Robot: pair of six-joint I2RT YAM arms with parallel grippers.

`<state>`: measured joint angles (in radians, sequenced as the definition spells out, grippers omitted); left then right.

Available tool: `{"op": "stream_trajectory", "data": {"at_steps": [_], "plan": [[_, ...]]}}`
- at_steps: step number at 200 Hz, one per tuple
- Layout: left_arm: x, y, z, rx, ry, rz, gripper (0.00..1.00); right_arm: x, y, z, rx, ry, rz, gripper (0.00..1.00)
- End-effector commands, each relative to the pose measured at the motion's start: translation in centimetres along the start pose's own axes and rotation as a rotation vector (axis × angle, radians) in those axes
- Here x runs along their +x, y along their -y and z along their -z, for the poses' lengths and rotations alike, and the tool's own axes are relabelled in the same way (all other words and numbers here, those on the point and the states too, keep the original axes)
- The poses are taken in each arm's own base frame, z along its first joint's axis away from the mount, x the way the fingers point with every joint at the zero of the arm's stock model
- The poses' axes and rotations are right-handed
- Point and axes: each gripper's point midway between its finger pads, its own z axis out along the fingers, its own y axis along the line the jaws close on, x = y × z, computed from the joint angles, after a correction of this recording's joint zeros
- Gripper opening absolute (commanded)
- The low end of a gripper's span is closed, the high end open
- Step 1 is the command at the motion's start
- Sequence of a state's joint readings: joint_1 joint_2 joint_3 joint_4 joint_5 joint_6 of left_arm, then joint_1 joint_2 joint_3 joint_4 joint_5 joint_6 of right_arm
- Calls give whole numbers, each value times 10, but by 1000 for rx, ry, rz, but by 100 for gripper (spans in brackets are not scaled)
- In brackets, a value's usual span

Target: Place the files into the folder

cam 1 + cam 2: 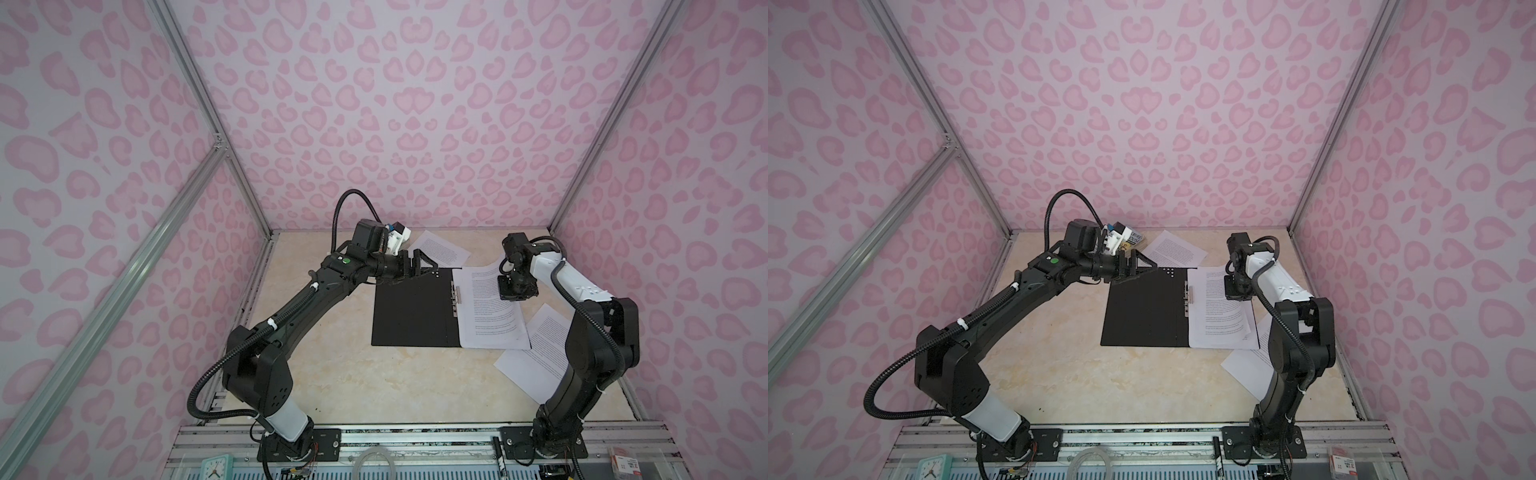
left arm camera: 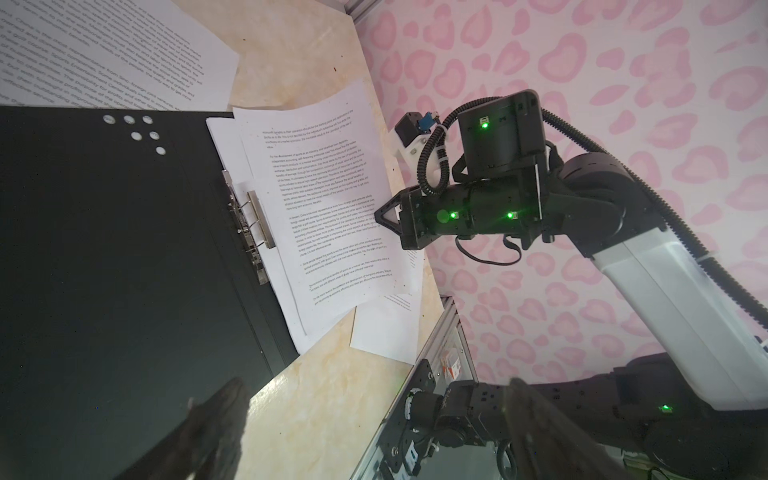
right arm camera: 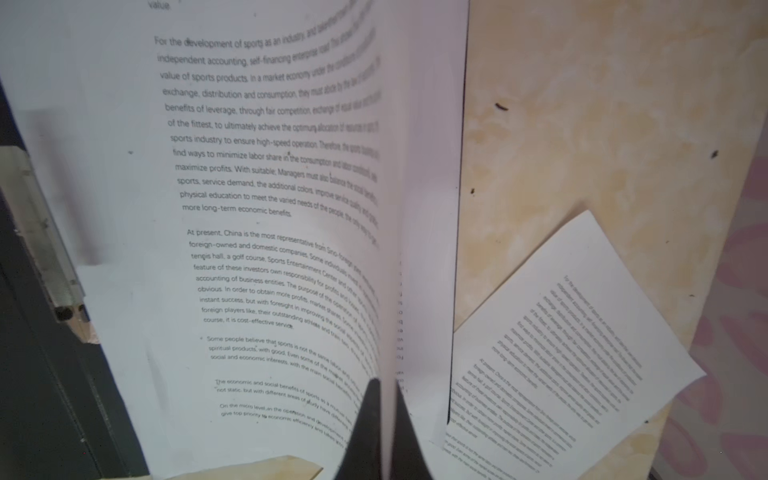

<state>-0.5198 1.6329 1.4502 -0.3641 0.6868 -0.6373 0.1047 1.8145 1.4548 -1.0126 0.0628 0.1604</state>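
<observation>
The folder [image 1: 415,311] lies open on the table, black inside up, with its metal clip [image 1: 457,297] at the spine. Its right half is covered by a stack of white printed files [image 1: 490,324]. My right gripper [image 1: 508,293] points down onto that stack and is shut on the raised right edge of the top sheet [image 3: 270,208], which curls up between its fingers [image 3: 365,415]. My left gripper [image 1: 424,266] hovers open over the folder's far left corner [image 2: 83,249], holding nothing. One file [image 1: 440,249] lies beyond the folder, and others [image 1: 536,353] lie to its right.
Pink patterned walls [image 1: 415,124] close in the table on three sides. A metal rail [image 1: 415,436] with both arm bases runs along the front edge. A small clock [image 1: 216,467] stands at the front left. A patterned object [image 1: 1136,239] lies at the back beside the left wrist.
</observation>
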Motion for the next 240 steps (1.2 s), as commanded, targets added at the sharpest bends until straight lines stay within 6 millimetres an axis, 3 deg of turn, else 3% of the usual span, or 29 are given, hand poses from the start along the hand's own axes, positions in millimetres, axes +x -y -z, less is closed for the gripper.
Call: {"op": "stream_trajectory", "data": {"at_steps": [1, 73, 148, 240], "plan": [[2, -3, 1, -11, 15, 9, 98, 2, -3, -3, -5, -9, 50, 0], [9, -19, -9, -24, -9, 46, 98, -4, -15, 6, -62, 46, 84, 0], [11, -25, -16, -24, -26, 68, 98, 3, -31, 0, -110, 25, 131, 0], [12, -29, -20, -26, -32, 81, 98, 4, -33, -3, -114, 17, 131, 0]]}}
